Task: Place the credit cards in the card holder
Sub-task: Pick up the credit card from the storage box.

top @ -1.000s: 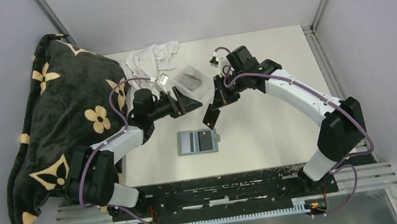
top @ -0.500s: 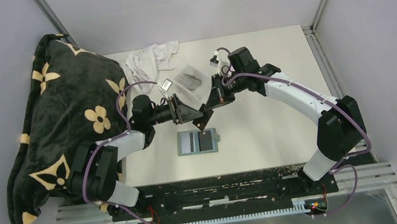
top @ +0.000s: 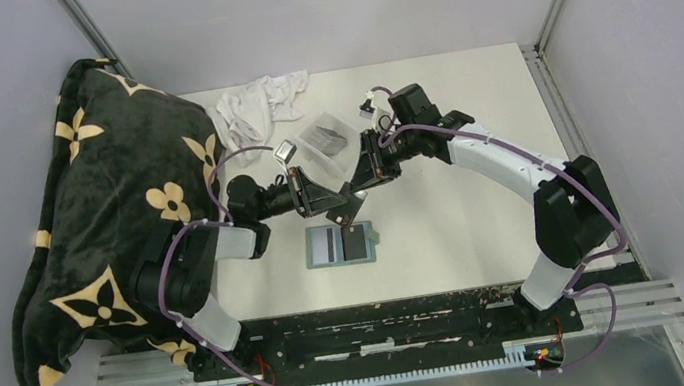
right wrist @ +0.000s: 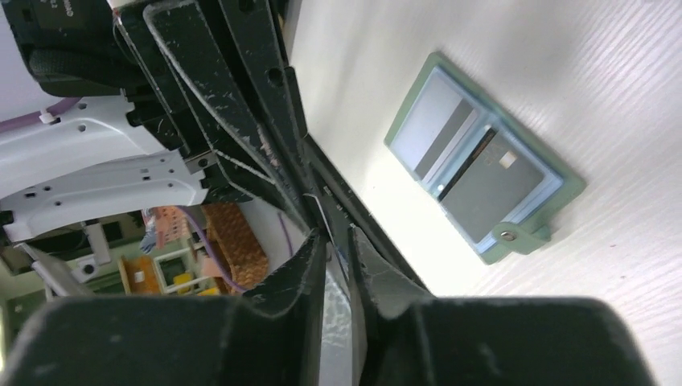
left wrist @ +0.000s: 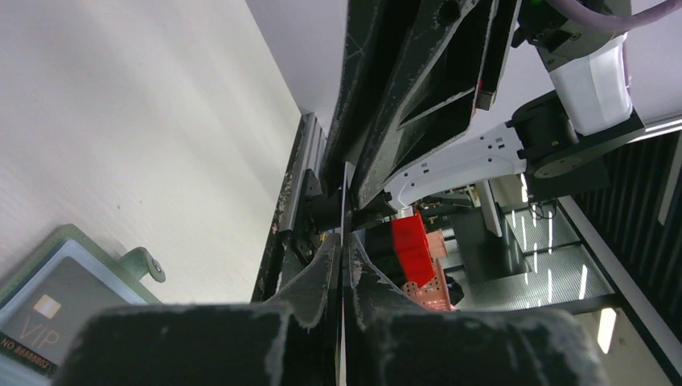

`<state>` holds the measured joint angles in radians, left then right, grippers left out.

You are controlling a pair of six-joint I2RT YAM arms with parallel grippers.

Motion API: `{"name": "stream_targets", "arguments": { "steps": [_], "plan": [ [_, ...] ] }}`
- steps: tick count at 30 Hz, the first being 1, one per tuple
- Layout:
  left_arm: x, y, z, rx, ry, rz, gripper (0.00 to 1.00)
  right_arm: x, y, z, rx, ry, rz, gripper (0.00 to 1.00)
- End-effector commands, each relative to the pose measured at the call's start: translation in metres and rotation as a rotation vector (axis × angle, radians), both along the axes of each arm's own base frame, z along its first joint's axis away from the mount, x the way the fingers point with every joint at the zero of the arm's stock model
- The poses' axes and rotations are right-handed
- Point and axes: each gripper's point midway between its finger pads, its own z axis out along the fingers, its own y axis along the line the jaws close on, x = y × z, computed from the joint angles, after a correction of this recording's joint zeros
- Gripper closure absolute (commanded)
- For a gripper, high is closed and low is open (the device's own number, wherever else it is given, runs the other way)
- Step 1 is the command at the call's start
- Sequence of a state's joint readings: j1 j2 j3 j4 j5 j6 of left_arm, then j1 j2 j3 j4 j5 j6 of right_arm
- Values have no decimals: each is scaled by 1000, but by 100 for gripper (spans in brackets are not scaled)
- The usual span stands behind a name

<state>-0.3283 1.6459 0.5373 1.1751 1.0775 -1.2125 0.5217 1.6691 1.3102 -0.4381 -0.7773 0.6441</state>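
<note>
Card holder [top: 340,245], small, flat, grey-green, folding, spread open on the white table [top: 463,221] in front of the arm bases; light blue-grey inside, rounded snap tab at its right edge; in the left half a pale grey card [top: 324,246] with a dark stripe; in the right half a dark card [top: 355,243] with a small light chip, printed "VIP" in the left wrist view. Just over the card holder's far edge, both grippers meeting tip to tip round a third card [top: 345,216], thin, dark, rectangular, broad face turned up; left gripper [top: 331,199] clamped tight on that card, seen from its wrist as a bare thin line between the pads; right gripper [top: 359,182] with jaws a narrow gap apart about the same card; cannot tell whether its pads press it. Further back, clear plastic tray [top: 328,138] with something dark inside; crumpled white cloth [top: 261,103] beyond it; black blanket with cream flowers [top: 107,201] heaped at the left.
</note>
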Motion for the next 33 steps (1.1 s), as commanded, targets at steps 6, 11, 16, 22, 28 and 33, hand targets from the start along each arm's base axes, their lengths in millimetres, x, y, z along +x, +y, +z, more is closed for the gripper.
{"name": "stream_targets", "arguments": {
  "steps": [6,11,16,22,28,33],
  "plan": [
    [15,3,30,-149,8,121,97,27,-12,14,-23,-141,-153,58],
    [40,8,30,-126,40,287,97,24,-12,10,3,-125,-195,57],
    [56,14,22,-79,74,398,97,25,-9,9,56,-105,-244,58],
    [57,13,18,-90,109,425,97,30,3,13,132,-82,-254,62],
    [60,9,17,-92,126,443,97,33,14,17,196,-59,-255,66],
    [64,5,21,-109,130,449,97,32,20,12,204,-38,-248,69]
  ]
}}
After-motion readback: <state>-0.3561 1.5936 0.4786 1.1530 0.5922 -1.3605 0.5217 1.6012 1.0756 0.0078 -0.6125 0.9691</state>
